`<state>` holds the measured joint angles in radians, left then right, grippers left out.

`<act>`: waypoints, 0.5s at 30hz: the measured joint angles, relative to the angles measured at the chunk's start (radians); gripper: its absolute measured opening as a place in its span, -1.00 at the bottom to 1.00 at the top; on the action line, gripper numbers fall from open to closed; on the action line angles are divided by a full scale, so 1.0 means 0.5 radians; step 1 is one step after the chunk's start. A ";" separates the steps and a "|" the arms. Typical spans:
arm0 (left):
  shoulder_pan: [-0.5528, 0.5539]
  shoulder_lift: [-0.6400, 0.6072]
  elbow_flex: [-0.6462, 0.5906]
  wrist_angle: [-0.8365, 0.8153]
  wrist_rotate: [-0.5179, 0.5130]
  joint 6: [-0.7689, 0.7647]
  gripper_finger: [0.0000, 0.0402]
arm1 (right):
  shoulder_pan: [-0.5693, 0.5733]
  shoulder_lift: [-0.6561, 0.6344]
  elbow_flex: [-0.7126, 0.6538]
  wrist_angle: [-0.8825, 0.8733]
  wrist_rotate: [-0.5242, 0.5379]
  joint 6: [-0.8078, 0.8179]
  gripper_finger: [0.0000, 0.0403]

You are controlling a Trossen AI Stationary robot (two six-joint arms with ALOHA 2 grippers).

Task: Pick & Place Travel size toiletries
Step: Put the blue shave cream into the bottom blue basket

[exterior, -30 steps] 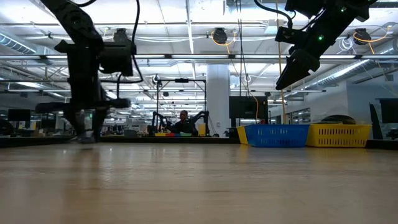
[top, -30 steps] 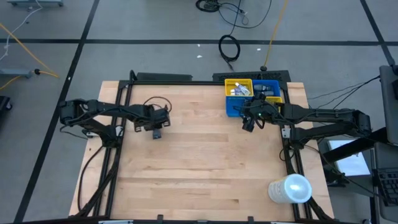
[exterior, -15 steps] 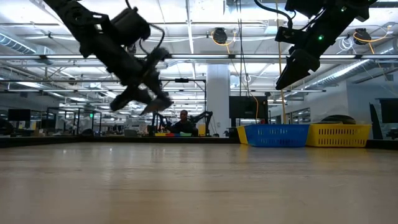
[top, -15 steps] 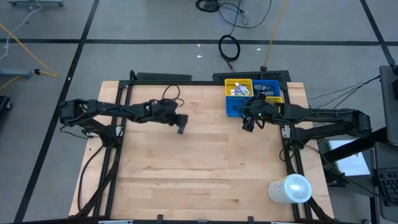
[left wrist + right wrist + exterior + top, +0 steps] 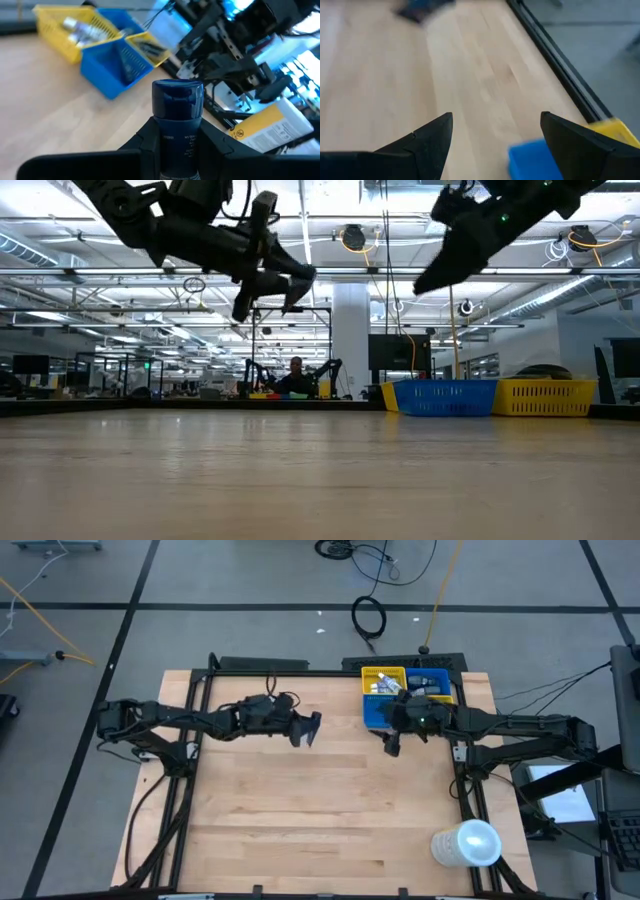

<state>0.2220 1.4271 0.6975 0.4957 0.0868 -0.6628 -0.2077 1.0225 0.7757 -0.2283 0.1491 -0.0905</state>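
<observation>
Left gripper, frame centre, pinches a dark blue mini bottle. Right gripper, fingers spread, hangs beside the blue bin.

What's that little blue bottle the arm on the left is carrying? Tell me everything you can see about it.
The small bottle is dark blue, apparently plastic, with a rounded cap of the same blue and pale, unreadable print on its body. The left gripper has it clamped between its two dark fingers, cap pointing away from the wrist. From above, the gripper holds it in the air over the bare wood table, left of the blue bin. Only the fingers touch it.
</observation>
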 joint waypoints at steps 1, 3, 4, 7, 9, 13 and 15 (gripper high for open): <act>-0.010 0.009 -0.001 0.046 0.000 0.057 -0.62 | 0.000 0.000 0.000 0.065 -0.046 0.026 0.45; -0.039 0.036 0.000 0.155 0.001 0.171 -0.62 | 0.000 0.000 0.000 0.200 -0.147 0.076 0.45; -0.055 0.054 0.000 0.218 0.001 0.231 -0.62 | 0.000 0.000 0.000 0.263 -0.197 0.099 0.45; -0.107 0.099 0.000 0.387 0.001 0.406 -0.62 | 0.000 0.000 0.000 0.438 -0.314 0.164 0.45; -0.142 0.135 0.000 0.526 0.001 0.517 -0.62 | 0.001 0.000 0.000 0.536 -0.362 0.209 0.45; -0.203 0.215 0.007 0.767 -0.017 0.686 -0.62 | 0.000 0.020 -0.006 0.723 -0.379 0.272 0.45; -0.227 0.257 0.042 0.796 -0.052 0.744 -0.62 | 0.000 0.041 -0.042 0.839 -0.428 0.297 0.45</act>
<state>0.1086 1.5557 0.7184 0.8936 0.0608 -0.2908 -0.2077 1.0429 0.7547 0.1912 -0.0650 0.0580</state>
